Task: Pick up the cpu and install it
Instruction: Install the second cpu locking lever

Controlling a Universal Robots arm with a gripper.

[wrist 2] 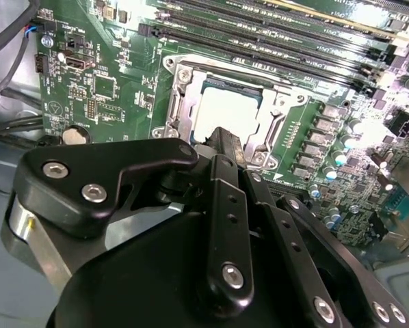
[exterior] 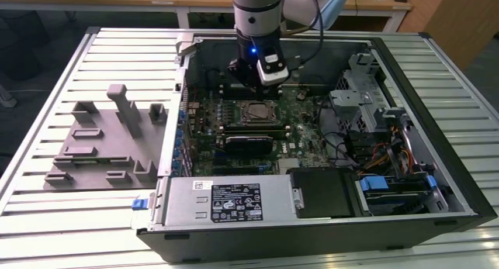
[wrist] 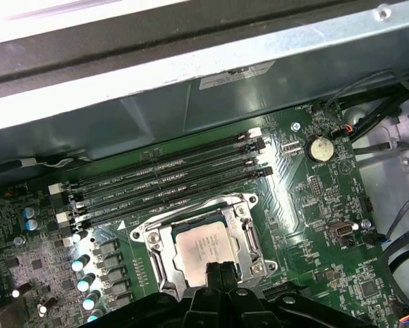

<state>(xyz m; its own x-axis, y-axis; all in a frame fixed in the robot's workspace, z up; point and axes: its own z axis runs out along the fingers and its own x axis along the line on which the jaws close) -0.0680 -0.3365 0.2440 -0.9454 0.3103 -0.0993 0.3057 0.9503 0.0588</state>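
The cpu, a silvery square chip, lies flat inside the metal-framed socket on the green motherboard; it also shows in the second wrist view and in the exterior view. My gripper hangs just above the cpu's near edge, its two dark fingers pressed together with nothing between them. In the second wrist view the gripper covers part of the chip. In the exterior view the gripper stands upright over the socket, inside the open computer case.
Memory slots run beside the socket, and a row of capacitors lines its other side. A grey plastic tray with upright posts sits at the exterior view's left. Cables and drive bays crowd the case's right part.
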